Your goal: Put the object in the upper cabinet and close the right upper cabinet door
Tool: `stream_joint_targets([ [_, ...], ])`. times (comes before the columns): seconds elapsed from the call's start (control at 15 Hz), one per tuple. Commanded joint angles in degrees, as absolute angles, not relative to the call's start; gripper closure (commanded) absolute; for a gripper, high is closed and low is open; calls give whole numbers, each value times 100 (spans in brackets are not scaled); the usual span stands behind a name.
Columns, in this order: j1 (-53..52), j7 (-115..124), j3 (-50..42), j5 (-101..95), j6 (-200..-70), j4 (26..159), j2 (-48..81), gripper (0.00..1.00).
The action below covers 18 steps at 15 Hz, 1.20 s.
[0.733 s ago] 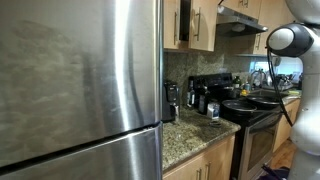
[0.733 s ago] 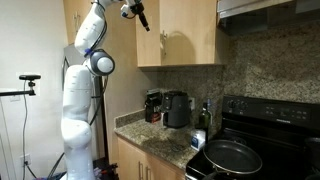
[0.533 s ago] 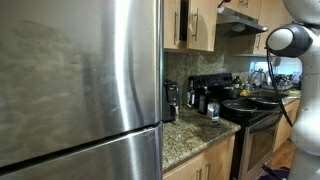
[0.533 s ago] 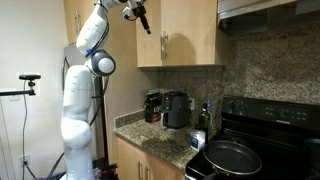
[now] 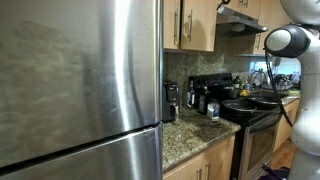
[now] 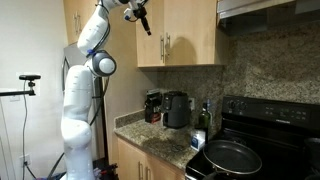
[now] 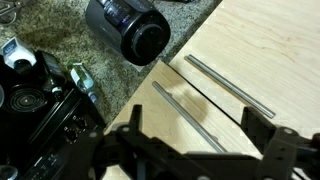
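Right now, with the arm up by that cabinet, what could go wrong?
1. The open gripper hangs close to the door handles; a finger might snag one and tug a door open.
2. The coffee maker stands on the counter right beneath; a straight descent could knock it over.

White arm (image 6: 84,70) raised, gripper (image 6: 145,23) at nearly closed upper cabinet (image 6: 190,35), coffee maker (image 6: 178,109) on counter (image 6: 150,140)

White rounded arm (image 6: 78,95) segments; dark grey joint rings; matte black claw (image 6: 146,27).
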<state>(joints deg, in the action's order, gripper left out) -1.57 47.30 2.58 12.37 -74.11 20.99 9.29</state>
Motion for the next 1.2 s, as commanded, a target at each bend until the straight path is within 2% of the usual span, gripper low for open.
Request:
stream_joint_targets([
  [0.0, -483, 5122, 137, 482, -7916, 2101, 1174, 0],
  [0.33, -722, 4897, 156, 91, -6948, 2141, 1340, 0],
  [0.6, -1054, 5023, 225, -176, -5694, 2048, 1743, 0],
  [0.67, -1021, 4904, 191, -180, -6016, 1787, 1850, 0],
  [0.73, -1048, 4929, 191, -162, -6084, 2116, 1740, 0],
  [1.13, -935, 4301, 364, 196, -5831, 2015, 1871, 0],
])
